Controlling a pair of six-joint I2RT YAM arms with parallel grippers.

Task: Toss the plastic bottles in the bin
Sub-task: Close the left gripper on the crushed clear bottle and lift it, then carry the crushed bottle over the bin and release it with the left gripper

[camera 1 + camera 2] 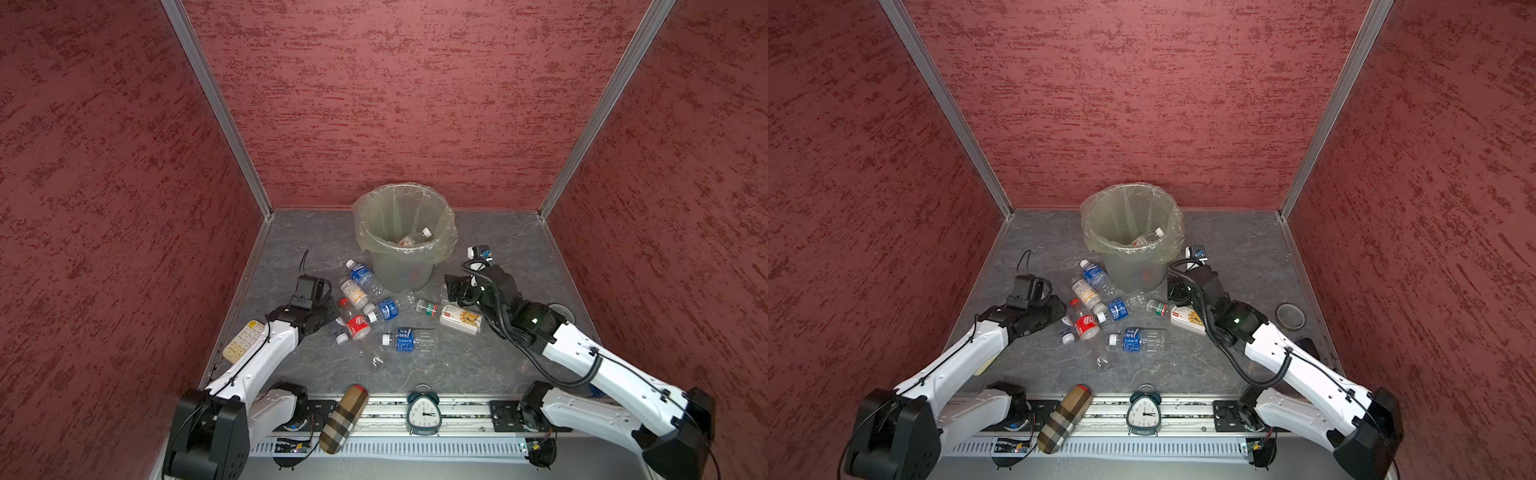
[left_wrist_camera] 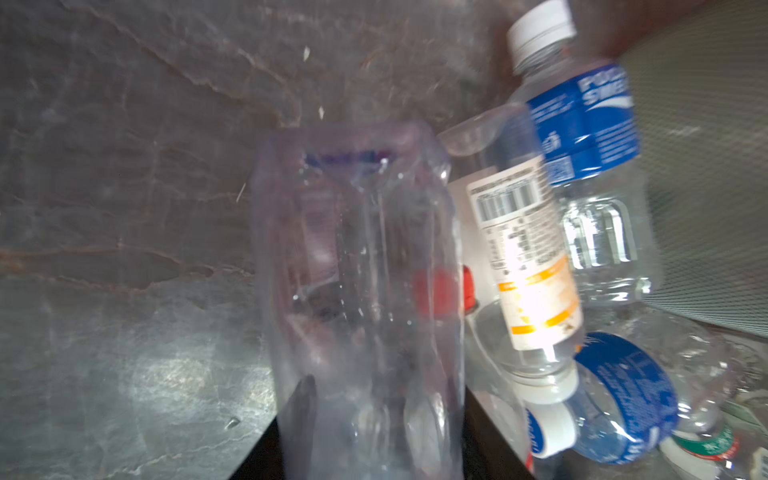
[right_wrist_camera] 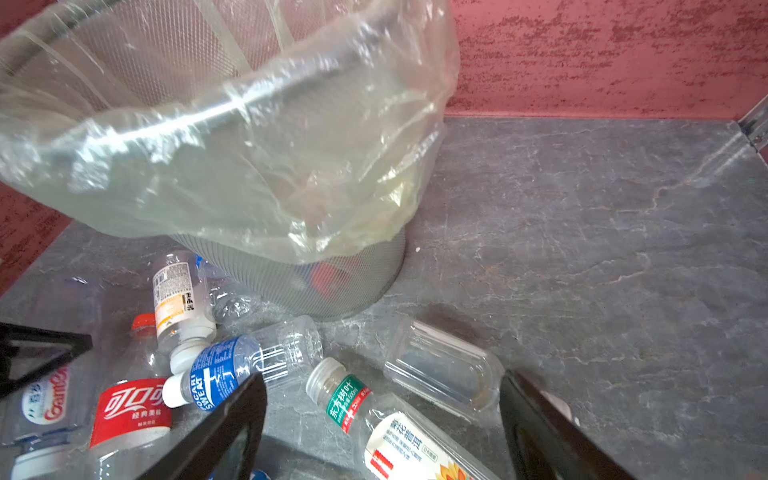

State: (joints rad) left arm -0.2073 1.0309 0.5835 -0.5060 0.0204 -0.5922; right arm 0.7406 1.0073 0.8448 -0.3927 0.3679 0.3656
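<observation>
1. Grip: left gripper (image 1: 328, 318) closing on clear bottle (image 2: 357, 270), left of loose bottles (image 1: 388, 309); transfer to bin (image 1: 399, 272) pending.
2. Table (image 1: 478, 365): at least 6 bottles lie in front of bin.
3. Bin: 1 capped bottle (image 1: 415, 237) visible inside.
4. Right gripper (image 3: 380, 378): fingers spread, empty, over green-label bottle (image 3: 347, 401); most of task remains.

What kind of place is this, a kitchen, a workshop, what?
Likely a robot test booth, not a home: red textured wall panels joined by aluminium corner posts enclose a grey stone-look tabletop, with two white robot arms at its front.
</observation>
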